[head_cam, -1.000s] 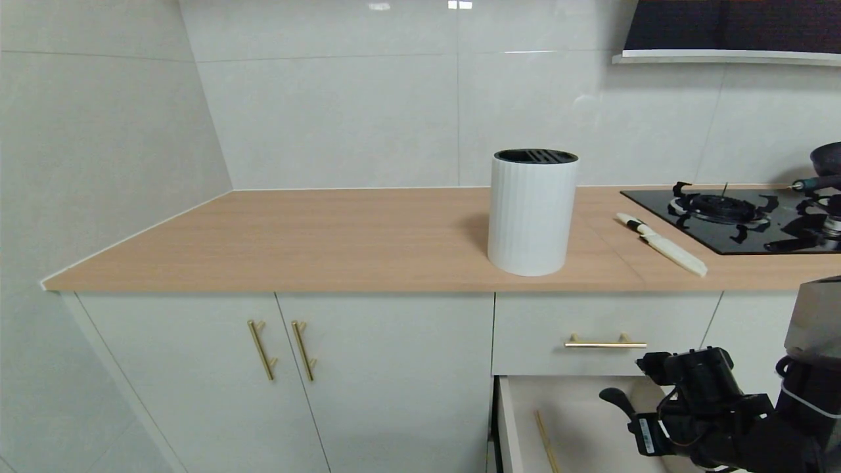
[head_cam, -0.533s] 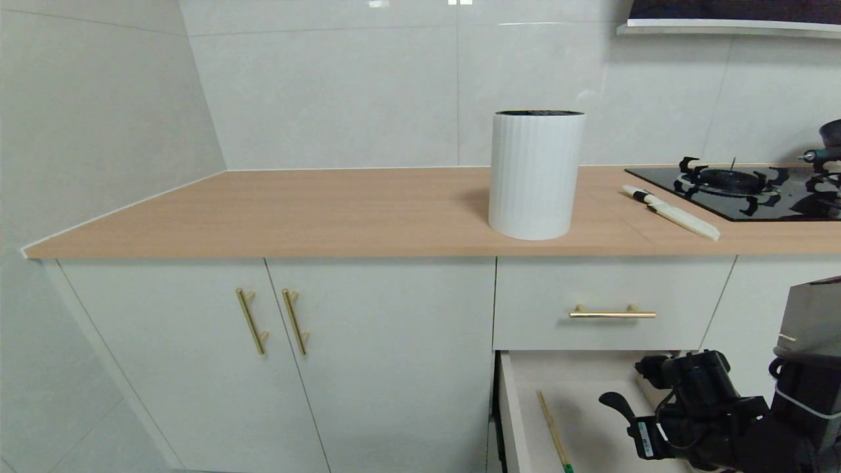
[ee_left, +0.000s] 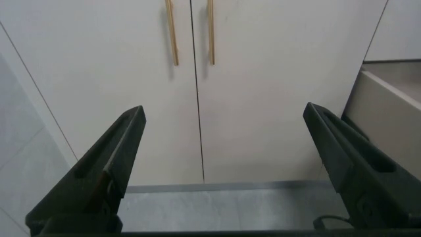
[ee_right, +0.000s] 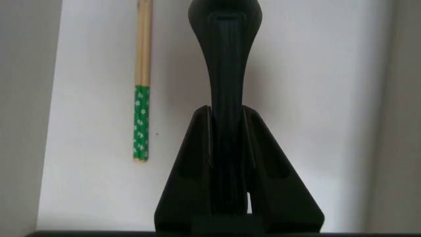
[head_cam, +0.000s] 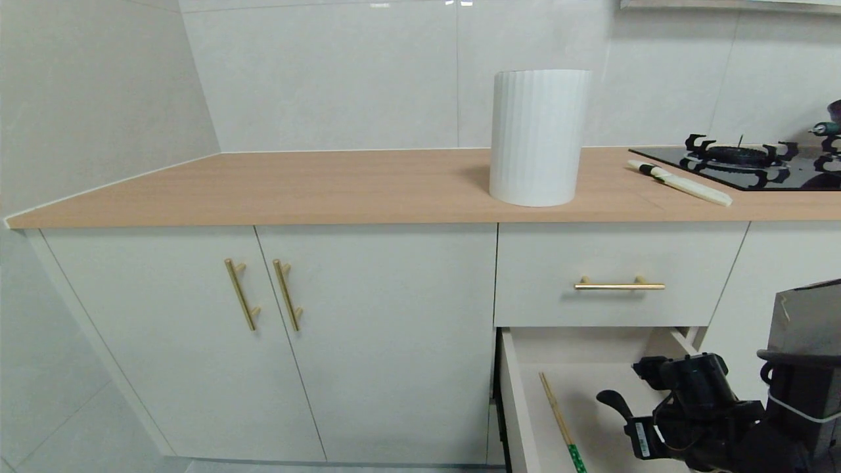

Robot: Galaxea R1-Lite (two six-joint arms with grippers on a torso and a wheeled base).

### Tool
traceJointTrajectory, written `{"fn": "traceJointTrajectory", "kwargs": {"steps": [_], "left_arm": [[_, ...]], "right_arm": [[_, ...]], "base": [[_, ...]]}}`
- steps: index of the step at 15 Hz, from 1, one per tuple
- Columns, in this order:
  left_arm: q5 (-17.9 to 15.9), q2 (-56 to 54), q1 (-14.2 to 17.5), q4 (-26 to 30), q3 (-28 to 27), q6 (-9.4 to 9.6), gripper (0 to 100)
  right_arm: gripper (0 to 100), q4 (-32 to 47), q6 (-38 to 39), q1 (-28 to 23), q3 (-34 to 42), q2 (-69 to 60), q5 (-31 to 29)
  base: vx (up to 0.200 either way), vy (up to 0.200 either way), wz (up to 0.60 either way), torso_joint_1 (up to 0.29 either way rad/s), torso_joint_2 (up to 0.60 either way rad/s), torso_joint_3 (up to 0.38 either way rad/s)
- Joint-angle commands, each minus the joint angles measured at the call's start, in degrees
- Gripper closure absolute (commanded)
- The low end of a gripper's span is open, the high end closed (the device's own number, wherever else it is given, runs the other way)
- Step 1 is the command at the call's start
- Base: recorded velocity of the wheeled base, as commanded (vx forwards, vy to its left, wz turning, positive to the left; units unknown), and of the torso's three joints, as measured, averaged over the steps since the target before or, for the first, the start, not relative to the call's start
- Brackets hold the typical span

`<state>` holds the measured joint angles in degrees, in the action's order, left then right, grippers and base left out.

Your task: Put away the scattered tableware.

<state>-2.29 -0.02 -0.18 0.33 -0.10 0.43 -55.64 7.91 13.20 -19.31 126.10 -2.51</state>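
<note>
My right gripper (head_cam: 640, 424) hangs over the open lower drawer (head_cam: 511, 401), shut on a black utensil (head_cam: 612, 401) whose rounded end sticks out past the fingers. The right wrist view looks down the black utensil (ee_right: 225, 72) held in the right gripper (ee_right: 227, 118), with the pale drawer floor below. A pair of wooden chopsticks (head_cam: 558, 420) with green tips lies in the drawer beside it, and the chopsticks (ee_right: 142, 85) lie clear of the utensil. My left gripper (ee_left: 223, 117) is open and holds nothing, low in front of the cabinet doors.
On the wooden counter (head_cam: 295, 187) stands a tall white ribbed holder (head_cam: 539, 138). A cream-coloured knife (head_cam: 680, 182) lies beside a black gas hob (head_cam: 742, 161). A shut drawer with a gold handle (head_cam: 619, 286) sits above the open one. Double cabinet doors (ee_left: 197, 72) are shut.
The whole head view has shifted: the camera has gone lower, showing more of the open drawer and the chopsticks. My right gripper still holds the black utensil over the drawer.
</note>
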Motion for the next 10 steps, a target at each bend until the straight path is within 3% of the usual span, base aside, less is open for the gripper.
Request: {"fn": "traceJointTrajectory", "kwargs": {"steps": [1,6,10], "left_arm": [[0.0,0.0,0.0,0.0,0.0,0.01,0],[0.0,0.0,0.0,0.0,0.0,0.01,0],[0.0,0.0,0.0,0.0,0.0,0.01,0]], "right_arm": [[100,-0.5,0.0,0.3,0.4,0.9,0.0],[100,-5.3,0.0,0.6,0.4,4.1,-0.5],[100,-15.2,0.3,1.7,-0.8,11.8,-2.4]], "base": [[0.0,0.0,0.0,0.0,0.0,0.0],[0.0,0.0,0.0,0.0,0.0,0.0],[0.0,0.0,0.0,0.0,0.0,0.0]]}}
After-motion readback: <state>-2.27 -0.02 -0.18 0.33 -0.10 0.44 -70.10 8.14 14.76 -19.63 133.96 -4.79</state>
